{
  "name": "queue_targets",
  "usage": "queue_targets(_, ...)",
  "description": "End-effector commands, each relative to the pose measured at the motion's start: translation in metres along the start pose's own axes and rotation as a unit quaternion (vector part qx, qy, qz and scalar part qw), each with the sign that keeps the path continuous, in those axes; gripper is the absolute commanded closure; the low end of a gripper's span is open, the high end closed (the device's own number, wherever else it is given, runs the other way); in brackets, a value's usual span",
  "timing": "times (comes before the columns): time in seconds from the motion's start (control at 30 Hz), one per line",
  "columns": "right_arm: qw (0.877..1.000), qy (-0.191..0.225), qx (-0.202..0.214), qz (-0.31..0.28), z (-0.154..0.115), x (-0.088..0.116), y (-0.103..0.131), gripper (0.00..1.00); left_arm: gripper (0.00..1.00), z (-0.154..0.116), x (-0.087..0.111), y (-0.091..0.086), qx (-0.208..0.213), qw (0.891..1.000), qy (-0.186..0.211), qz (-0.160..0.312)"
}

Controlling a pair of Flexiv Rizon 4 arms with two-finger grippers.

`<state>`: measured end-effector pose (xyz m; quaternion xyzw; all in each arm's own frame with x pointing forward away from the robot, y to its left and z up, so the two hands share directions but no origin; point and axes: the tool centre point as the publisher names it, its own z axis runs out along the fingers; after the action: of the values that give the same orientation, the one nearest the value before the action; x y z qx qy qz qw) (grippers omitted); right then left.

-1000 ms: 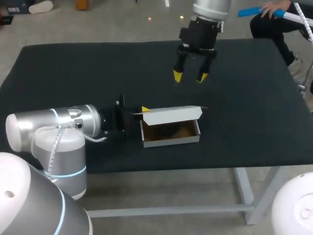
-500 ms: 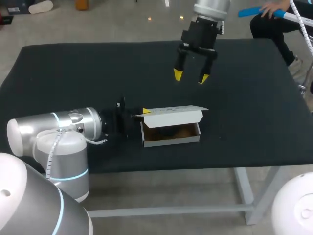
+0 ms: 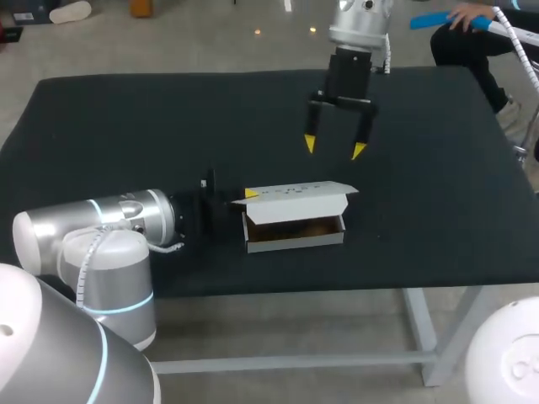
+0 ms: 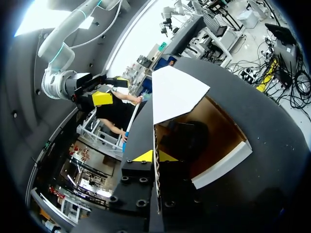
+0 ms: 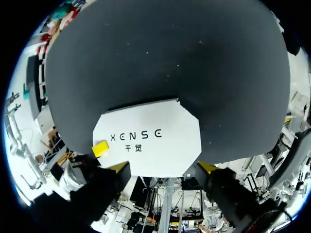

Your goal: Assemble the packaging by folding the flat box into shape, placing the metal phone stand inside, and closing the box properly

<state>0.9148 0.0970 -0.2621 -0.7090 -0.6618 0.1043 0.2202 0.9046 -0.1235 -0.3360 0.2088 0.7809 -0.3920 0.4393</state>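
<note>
White cardboard formed the box (image 3: 295, 241), which sat on the black table (image 3: 126, 126) toward its near edge, its brown inside showing. Its lid (image 3: 295, 204) stood half raised, hinged along the far wall and tilted over the opening. In the left wrist view a dark phone stand (image 4: 187, 141) lay inside on the box floor. The left gripper (image 4: 155, 156) lay low at the box's left end, its two yellow tips pinched together on the thin edge of the lid at that corner. The right gripper (image 3: 334, 147) hung above the table beyond the box, pointing down, fingers spread wide with nothing between them, well apart from the lid.
</note>
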Motion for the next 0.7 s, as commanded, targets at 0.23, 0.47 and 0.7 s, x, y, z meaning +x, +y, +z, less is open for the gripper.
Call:
queue_targets(0.23,0.994,0.062,-0.09,-0.031,0.033,-0.02,-0.012,0.27,1.0,0.0,0.005,0.003,0.007,1.0,-0.005,0.004)
queue_targets(0.47,0.99,0.063,-0.115,-0.055,0.04,-0.021,-0.01,0.36,1.0,0.001,0.006,0.004,0.012,1.0,-0.003,0.007)
queue_targets(0.7,0.989,0.055,-0.119,-0.072,0.047,-0.018,-0.007,0.47,1.0,0.001,0.006,0.003,0.018,1.0,-0.002,0.015)
